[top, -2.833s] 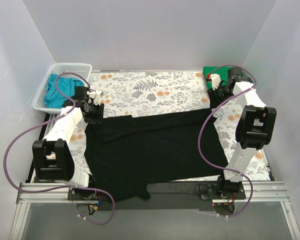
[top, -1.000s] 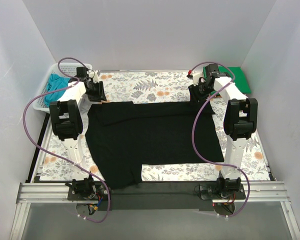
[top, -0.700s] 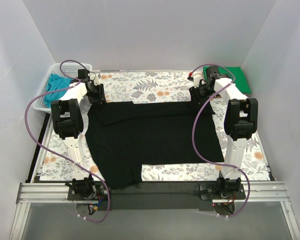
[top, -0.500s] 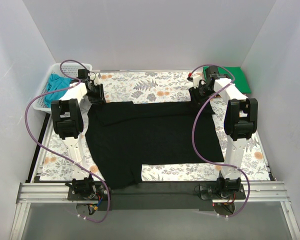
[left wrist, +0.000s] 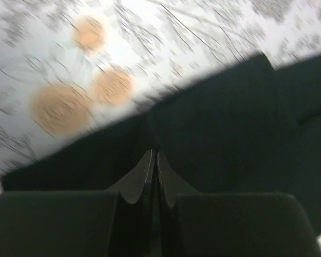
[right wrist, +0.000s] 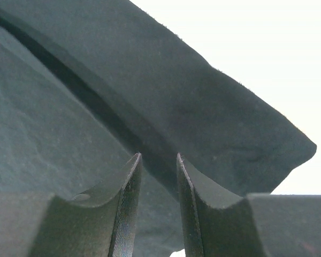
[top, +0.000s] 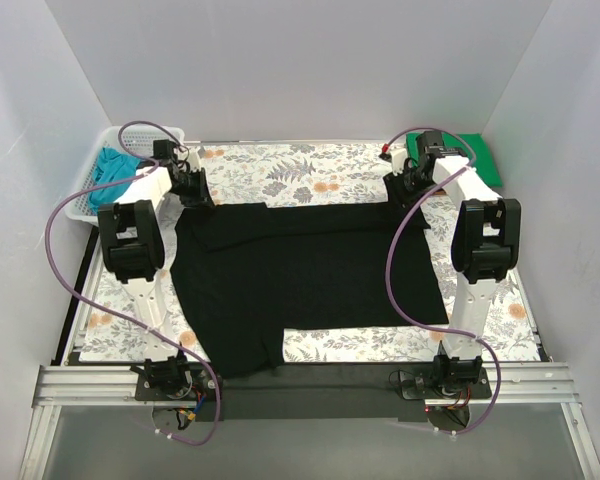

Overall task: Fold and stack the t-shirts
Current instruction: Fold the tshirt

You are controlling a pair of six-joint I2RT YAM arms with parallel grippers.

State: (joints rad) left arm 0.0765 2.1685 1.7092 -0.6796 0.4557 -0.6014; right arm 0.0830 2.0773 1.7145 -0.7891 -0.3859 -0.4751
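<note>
The large black t-shirt (top: pixel 310 275) lies spread flat on the flowered table cover (top: pixel 290 175). My left gripper (top: pixel 194 192) is at the shirt's far left corner. In the left wrist view its jaws are shut (left wrist: pixel 153 153) on the edge of the black t-shirt (left wrist: pixel 219 123), and a crease runs up to the tips. My right gripper (top: pixel 400 192) is at the far right corner. Its jaws stand apart (right wrist: pixel 158 155) over a folded edge of the black cloth (right wrist: pixel 69 107). The green t-shirt (top: pixel 480 160) lies folded at the back right. The teal t-shirt (top: pixel 108 170) is crumpled in the basket.
A white mesh basket (top: pixel 135 133) stands at the back left, off the table cover. White walls close in the back and both sides. Purple cables loop over both arms. The metal rail with the arm bases (top: pixel 300 380) runs along the near edge.
Since 2.8 s ago the left gripper has moved toward the back and the right gripper a little inward. In the last second the left jaws closed; the arms have barely moved.
</note>
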